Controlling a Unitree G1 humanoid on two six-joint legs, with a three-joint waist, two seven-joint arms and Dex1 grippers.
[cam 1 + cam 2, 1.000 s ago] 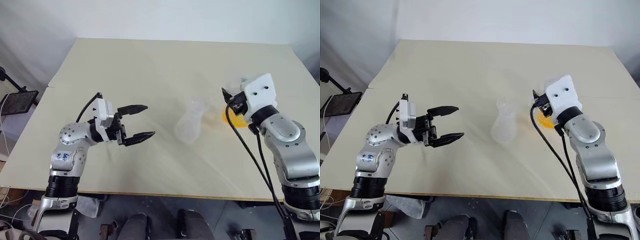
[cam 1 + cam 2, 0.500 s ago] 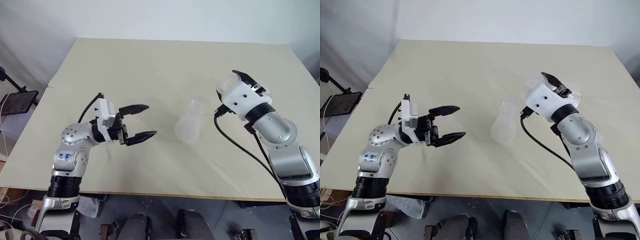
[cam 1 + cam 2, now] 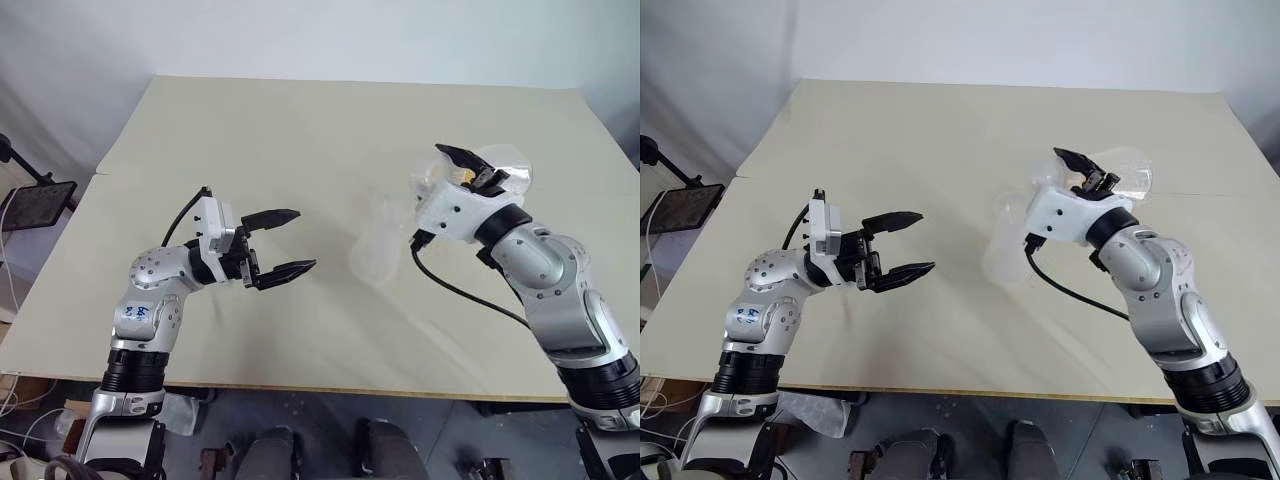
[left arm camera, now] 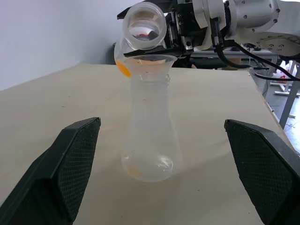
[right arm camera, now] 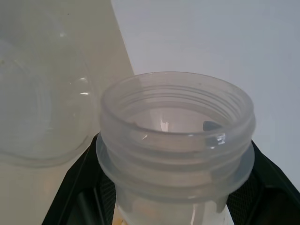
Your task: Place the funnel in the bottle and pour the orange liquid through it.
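Observation:
The bottle (image 4: pixel 150 140) stands upright on the table, in the middle between my two arms. The clear funnel (image 4: pixel 149 62) sits in its neck. My right gripper (image 3: pixel 470 168) is shut on the neck of a clear round-bellied flask (image 5: pixel 176 136). It holds the flask tipped on its side just above the funnel, with the mouth (image 4: pixel 144 26) turned toward my left arm. A small pool of the orange liquid (image 4: pixel 123 69) lies inside the flask. My left gripper (image 3: pixel 303 238) is open and empty, level with the bottle and a short way to its left, pointing at it.
The beige table (image 3: pixel 300 130) has a seam running across its middle. A dark panel on a stand (image 3: pixel 35 205) sits off the table's left edge. The table's front edge (image 3: pixel 300 388) runs close below both arms.
My right gripper has rolled over and shifted left toward the bottle, tipping the flask from upright onto its side above the funnel. The left arm has stayed put.

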